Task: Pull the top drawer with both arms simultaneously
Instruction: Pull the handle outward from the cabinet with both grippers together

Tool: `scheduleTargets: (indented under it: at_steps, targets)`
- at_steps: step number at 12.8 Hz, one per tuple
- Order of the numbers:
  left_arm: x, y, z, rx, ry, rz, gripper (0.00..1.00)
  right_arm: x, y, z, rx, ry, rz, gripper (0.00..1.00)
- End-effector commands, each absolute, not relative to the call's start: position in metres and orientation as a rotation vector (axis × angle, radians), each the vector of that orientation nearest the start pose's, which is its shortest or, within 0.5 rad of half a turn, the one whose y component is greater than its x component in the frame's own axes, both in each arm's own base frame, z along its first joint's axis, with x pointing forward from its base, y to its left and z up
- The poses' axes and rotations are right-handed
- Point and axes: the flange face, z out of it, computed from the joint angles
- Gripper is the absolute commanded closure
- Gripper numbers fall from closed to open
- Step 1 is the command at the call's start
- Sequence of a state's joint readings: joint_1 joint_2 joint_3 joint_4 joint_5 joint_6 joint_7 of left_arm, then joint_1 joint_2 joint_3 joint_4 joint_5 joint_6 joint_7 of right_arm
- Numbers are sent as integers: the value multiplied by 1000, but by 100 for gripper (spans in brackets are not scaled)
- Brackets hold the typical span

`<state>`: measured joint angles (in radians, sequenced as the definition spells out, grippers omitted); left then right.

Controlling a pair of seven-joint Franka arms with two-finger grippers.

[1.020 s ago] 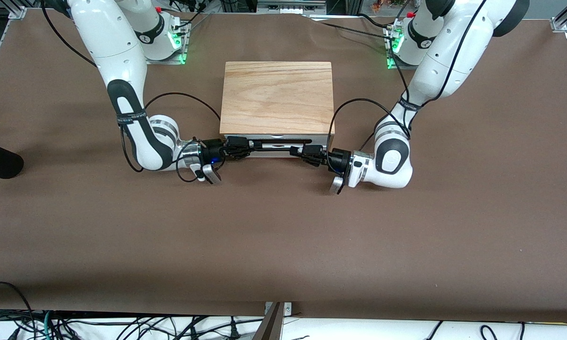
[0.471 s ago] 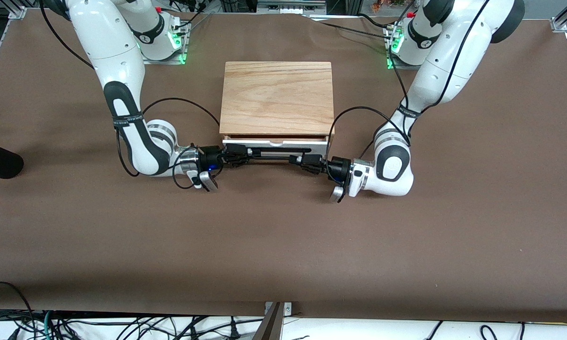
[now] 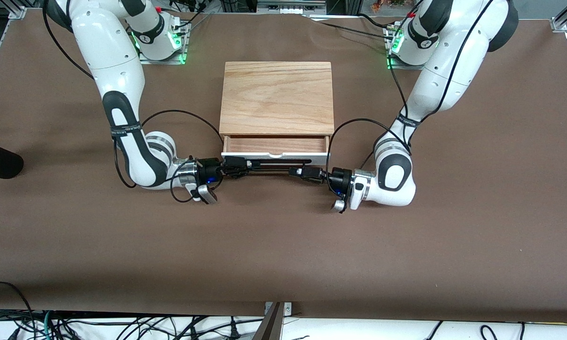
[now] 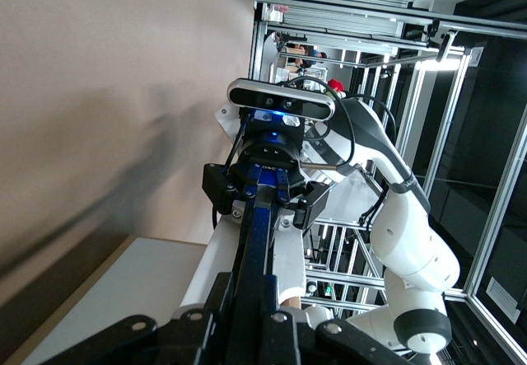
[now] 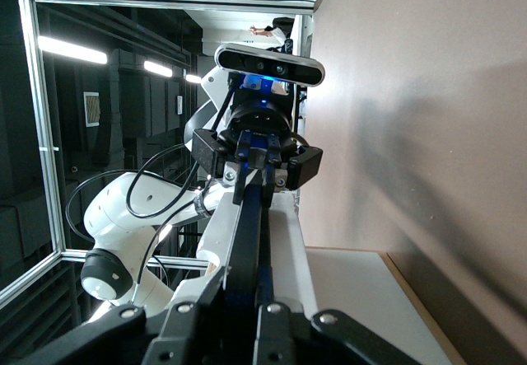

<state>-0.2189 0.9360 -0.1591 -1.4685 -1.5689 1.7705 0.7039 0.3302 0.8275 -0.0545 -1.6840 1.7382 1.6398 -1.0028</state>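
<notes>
top drawer (image 3: 275, 144) part open, both arms low, fingers clamping handle (image 3: 276, 163)

cabinet top (image 3: 278, 97): pale wood, visible grain, matt
top drawer (image 3: 275, 155): smooth white front panel; reddish wood tray
handle (image 3: 276, 163): thin black bar, slight sheen
tabletop (image 3: 283, 245): brown matt covering, faintly creased
arms (image 3: 118, 71): glossy white shells, black joint bands

Lab: aluminium framing (image 4: 428, 68), cables (image 3: 123, 326)
</notes>
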Motion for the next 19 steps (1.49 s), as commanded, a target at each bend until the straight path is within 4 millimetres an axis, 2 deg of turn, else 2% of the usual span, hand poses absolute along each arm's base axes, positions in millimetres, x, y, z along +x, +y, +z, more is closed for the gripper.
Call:
scheduleTargets:
  at_steps: [1,5,9,14,15,16,17,18,19]
  targets:
    - [658,-342,221,1537,-12,-255,100,654,242,169,-1582,-26,-48,100]
    - [673,-339,227,1530,-12,-235,100,678,229,172,-1588,-9,-78,100]
    - [674,-340,225,1531,-18,-233,100,691,224,181,-1612,24,-94,100]
    - [669,-337,205,1536,-7,-244,100,706,210,182,-1625,28,-136,100]
    - [668,-337,205,1537,-7,-248,76,709,208,180,-1634,33,-145,100]
    - [669,-336,204,1539,-7,-245,12,709,208,178,-1635,32,-145,100]
    - [669,-335,203,1537,-10,-241,0,710,208,177,-1634,32,-145,100]
    - [670,-332,203,1536,-8,-237,0,710,208,177,-1635,31,-144,99]
    - [671,-329,202,1538,-4,-237,0,709,209,177,-1637,29,-143,64]
